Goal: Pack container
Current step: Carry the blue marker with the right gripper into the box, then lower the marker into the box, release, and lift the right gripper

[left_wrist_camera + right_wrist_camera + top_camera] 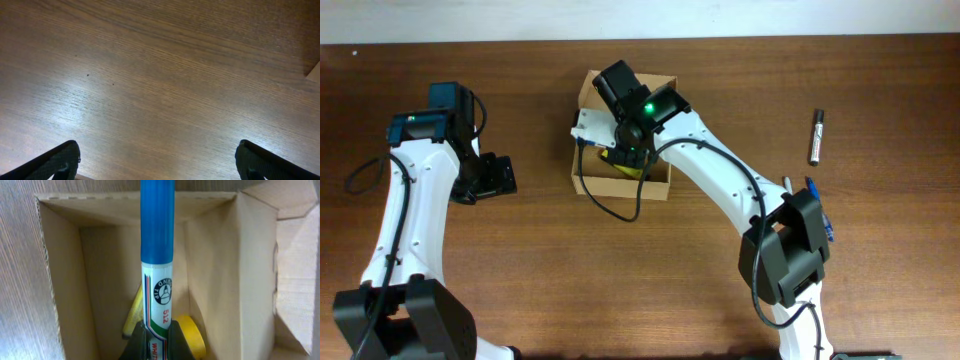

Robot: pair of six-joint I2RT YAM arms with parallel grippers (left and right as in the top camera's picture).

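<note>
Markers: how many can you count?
3: blue marker in the right gripper over the container; dark marker far right; second blue marker beside the right arm. More may be hidden.

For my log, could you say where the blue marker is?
Right wrist view: marker in the right gripper, over the open box, above a yellow thing.

Surface finish report, logged from my remote station.
I find the desk smooth wood grain with semi-gloss glare; the container raw tan corrugated cardboard, matt, flutes exposed at the rim; the marker glossy plastic, blue above a white printed barrel; the right end effector matt black.
</note>
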